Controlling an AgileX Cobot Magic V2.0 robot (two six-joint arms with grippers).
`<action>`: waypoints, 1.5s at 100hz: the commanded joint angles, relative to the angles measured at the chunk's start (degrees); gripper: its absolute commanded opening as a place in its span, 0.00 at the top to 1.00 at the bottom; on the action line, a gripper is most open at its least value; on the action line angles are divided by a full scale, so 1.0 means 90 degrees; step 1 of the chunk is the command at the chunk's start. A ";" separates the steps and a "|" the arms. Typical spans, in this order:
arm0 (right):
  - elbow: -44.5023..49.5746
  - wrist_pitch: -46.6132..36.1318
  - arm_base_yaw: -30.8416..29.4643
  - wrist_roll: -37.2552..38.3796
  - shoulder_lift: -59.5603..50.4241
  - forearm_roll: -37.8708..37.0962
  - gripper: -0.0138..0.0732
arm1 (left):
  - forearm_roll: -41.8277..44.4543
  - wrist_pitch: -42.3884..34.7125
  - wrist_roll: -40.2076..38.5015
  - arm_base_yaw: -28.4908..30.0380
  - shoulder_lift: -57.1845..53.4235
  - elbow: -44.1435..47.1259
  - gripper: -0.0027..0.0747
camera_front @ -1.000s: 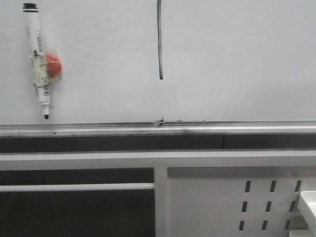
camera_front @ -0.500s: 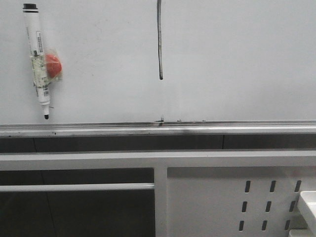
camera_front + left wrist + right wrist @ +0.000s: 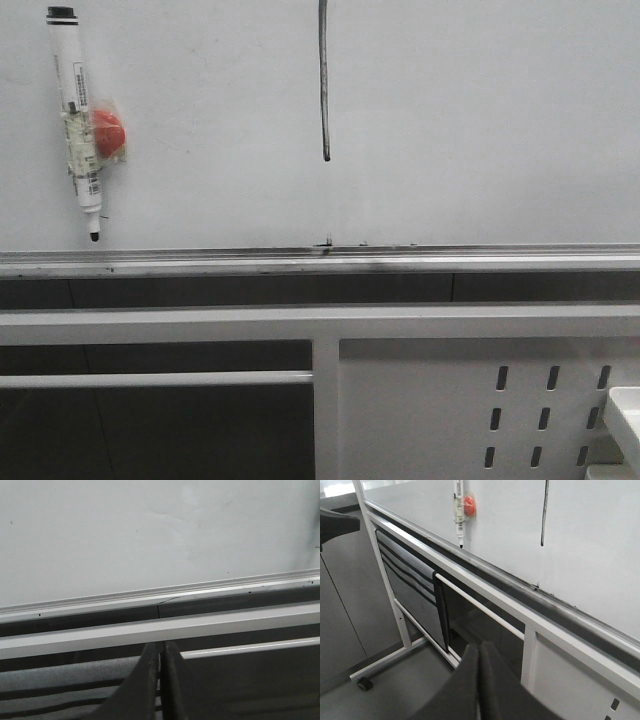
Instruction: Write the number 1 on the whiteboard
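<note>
The whiteboard (image 3: 480, 120) fills the upper front view, with a silvery rail along its lower edge. A dark vertical stroke, the number 1 (image 3: 324, 80), runs down from the top of that view and also shows in the right wrist view as the number 1 (image 3: 545, 512). A white marker pen (image 3: 77, 115) with a red ball taped on hangs on the board at the left, nothing holding it. My left gripper (image 3: 161, 647) is shut and empty, low in front of the whiteboard (image 3: 150, 535). My right gripper (image 3: 480, 649) is shut and empty, well below the whiteboard (image 3: 590, 540).
Below the rail runs a white metal frame bar (image 3: 320, 322), with a slotted white panel (image 3: 480, 410) at the right. A white object (image 3: 625, 415) pokes in at the right edge. The stand's leg and a caster (image 3: 364, 683) rest on the grey floor.
</note>
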 commanded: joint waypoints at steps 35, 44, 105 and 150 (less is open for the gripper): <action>-0.0158 -0.0521 -0.0003 -0.0013 0.0017 -0.0020 0.91 | 0.0060 -0.0269 0.0013 -0.0001 -0.0147 0.0222 0.99; -0.0158 -0.0521 -0.0003 -0.0013 0.0017 -0.0020 0.91 | 0.0060 -0.0269 0.0013 -0.0001 -0.0147 0.0222 0.99; 0.0309 -0.0757 -0.0262 -0.0013 -0.1424 -0.0050 0.91 | 0.0060 -0.0269 0.0013 -0.0001 -0.0147 0.0222 0.99; 0.1096 -0.1233 -0.4281 -0.0013 -0.1576 0.0499 0.91 | 0.0060 -0.0269 0.0013 0.0010 -0.0147 0.0222 0.99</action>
